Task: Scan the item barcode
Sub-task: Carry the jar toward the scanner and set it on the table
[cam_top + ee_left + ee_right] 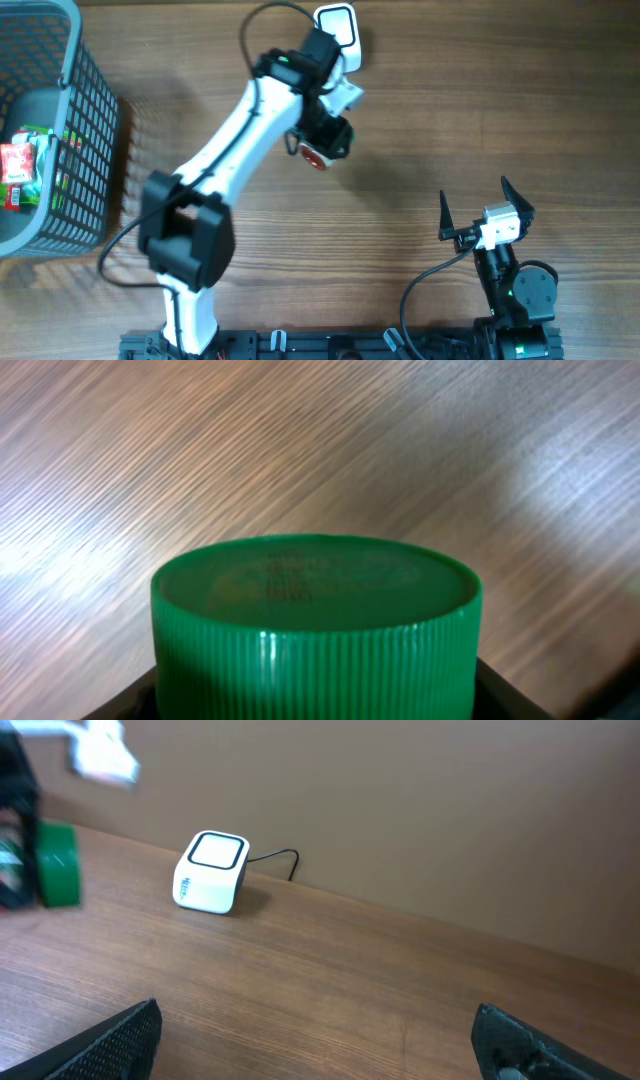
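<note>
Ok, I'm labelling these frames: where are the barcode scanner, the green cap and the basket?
barcode scanner [207, 880], right wrist view, white front face.
green cap [315, 588], left wrist view, flat top.
basket [92, 150], overhead view, grey mesh side wall.

A container with a ribbed green plastic cap [315, 625] is held sideways, near a white box-shaped scanner [212, 870] with its window turned upward.
</note>
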You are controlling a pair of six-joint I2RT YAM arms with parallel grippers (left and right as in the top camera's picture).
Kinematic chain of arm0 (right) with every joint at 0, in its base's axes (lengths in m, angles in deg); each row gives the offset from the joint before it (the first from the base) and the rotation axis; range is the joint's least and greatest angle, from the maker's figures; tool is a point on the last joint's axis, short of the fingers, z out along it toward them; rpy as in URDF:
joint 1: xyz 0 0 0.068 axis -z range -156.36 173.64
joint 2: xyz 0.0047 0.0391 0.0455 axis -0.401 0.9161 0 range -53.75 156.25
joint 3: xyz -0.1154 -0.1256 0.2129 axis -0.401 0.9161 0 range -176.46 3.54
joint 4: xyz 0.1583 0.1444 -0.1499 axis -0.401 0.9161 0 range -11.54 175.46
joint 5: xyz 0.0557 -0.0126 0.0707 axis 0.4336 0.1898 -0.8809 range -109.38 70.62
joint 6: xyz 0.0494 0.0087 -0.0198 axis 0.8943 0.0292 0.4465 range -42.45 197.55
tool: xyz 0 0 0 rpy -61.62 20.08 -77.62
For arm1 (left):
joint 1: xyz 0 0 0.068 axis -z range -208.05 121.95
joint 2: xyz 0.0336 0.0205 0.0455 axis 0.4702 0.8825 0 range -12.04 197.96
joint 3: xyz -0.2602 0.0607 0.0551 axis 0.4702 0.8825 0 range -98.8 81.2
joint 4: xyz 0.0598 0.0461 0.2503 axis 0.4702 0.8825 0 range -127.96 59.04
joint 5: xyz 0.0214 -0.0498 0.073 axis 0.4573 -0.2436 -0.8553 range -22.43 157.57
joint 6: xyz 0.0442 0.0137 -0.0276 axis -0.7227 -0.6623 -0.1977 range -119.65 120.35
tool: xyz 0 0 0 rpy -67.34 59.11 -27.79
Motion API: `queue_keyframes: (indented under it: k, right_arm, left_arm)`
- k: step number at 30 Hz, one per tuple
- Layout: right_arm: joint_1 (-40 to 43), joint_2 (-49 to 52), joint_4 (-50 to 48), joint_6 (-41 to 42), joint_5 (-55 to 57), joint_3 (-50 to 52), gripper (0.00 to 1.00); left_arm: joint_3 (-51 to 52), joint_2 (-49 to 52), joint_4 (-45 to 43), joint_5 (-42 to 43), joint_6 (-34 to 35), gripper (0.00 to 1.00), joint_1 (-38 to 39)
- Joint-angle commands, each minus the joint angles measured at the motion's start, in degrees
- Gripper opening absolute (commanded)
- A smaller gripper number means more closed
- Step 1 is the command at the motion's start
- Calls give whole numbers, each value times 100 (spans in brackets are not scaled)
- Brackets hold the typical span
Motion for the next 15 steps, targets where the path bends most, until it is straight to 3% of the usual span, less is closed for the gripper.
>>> queue_keyframes:
  k: [1,6,15]
  right_arm:
    - [24,7,-13,-57,92,4,100]
    - [24,7,-13,-55,92,4,100]
    - [24,7,-13,-57,92,4,100]
  left_arm:
    - [-70,361,-332,28,94,52,278]
    - [-70,721,-802,28,114,50,450]
    - [-70,1357,-876,26,114,54,564]
